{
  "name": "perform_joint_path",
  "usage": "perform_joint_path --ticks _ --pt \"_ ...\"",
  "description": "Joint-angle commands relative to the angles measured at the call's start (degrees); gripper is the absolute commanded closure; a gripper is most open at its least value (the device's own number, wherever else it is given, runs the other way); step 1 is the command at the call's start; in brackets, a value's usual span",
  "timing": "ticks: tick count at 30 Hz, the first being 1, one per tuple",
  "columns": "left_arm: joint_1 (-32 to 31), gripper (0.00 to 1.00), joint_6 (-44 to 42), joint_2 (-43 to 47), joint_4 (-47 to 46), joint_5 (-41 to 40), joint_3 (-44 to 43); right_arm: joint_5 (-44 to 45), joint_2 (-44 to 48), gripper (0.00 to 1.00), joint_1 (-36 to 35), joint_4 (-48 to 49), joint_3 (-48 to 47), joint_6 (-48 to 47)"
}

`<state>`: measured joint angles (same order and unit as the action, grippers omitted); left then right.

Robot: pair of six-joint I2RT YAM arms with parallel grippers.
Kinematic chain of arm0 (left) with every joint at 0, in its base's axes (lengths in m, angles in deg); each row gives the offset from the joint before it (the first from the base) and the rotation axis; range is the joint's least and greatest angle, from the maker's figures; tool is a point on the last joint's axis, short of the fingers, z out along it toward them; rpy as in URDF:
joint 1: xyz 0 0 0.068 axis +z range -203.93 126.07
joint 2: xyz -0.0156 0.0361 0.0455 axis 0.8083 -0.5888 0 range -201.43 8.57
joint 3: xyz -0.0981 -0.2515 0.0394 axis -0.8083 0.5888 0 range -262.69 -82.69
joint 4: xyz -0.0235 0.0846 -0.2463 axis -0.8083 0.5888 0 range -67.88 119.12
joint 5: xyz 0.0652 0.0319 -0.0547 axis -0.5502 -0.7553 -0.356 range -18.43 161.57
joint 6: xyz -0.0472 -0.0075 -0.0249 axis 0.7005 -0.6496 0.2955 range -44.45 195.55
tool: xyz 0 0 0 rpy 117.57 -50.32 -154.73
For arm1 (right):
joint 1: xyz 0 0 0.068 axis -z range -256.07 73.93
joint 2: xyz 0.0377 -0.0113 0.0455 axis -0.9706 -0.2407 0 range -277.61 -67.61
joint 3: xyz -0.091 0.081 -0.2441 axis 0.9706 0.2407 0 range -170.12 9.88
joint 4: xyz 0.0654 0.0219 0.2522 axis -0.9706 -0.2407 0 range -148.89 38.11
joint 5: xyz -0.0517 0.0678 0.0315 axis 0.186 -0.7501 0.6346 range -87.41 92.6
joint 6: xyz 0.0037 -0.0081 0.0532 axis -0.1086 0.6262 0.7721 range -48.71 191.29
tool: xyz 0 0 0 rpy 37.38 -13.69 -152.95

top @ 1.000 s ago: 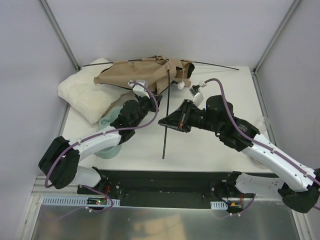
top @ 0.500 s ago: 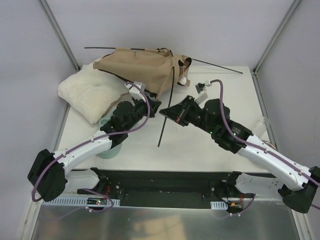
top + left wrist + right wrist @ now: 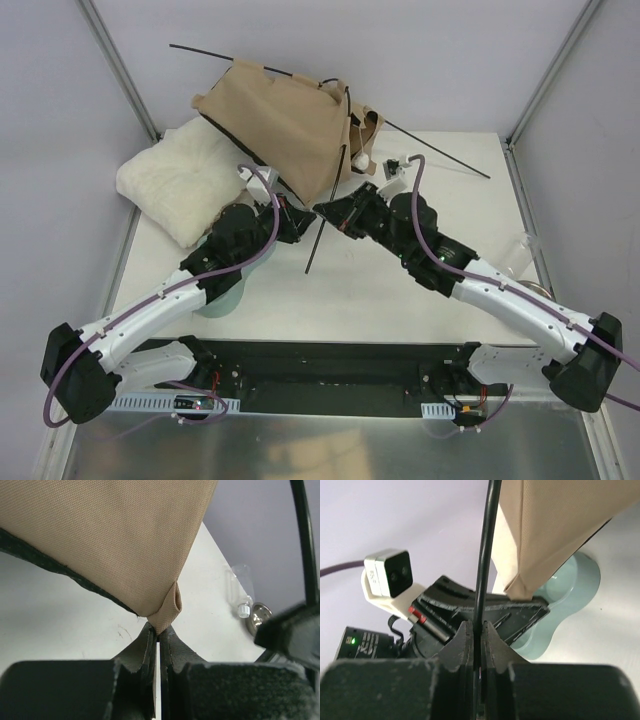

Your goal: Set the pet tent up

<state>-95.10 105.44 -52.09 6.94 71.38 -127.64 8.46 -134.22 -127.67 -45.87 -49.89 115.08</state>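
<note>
**Tent lifted at the back of the counter, corner and pole both held**

The tent (image 3: 285, 125) hung raised over the far left part of the counter (image 3: 400, 310), its tan cloth spread wide and sloping down to one low corner. The left hand (image 3: 158, 632) was clamped together on that corner, pinching a small folded loop of cloth. Just beside it, the right hand (image 3: 479, 630) was clamped on a thin black pole (image 3: 313, 250), which ran from the tent's top down past both hands, with its lower end free above the counter.

The step looked like stretching the cloth and bringing the pole's lower end to the held corner. Doing it well likely meant a firm, steady pinch on the left and cloth kept taut. The right hand would then move the pole slowly towards the loop without bending it hard.

Compared with a second earlier, the tent had risen from a low, crumpled heap into a broad lifted sheet. The right hand had moved further back, the two hands were closer together, and the pole's foot had shifted left. The white cushion (image 3: 180, 185) and the pale green dish (image 3: 215, 300) lay as before
</note>
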Motion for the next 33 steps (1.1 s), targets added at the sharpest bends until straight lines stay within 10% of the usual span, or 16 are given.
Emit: perform_joint_path --ticks 1,33 --pt "0.03 1.00 2.10 3.79 6.12 2.65 2.06 9.95 -1.50 1.00 2.99 11.20 -2.19 -2.39" --pt "1.53 1.00 5.44 8.98 16.94 7.57 3.11 24.19 -13.37 1.00 7.56 5.93 -10.10 14.57"
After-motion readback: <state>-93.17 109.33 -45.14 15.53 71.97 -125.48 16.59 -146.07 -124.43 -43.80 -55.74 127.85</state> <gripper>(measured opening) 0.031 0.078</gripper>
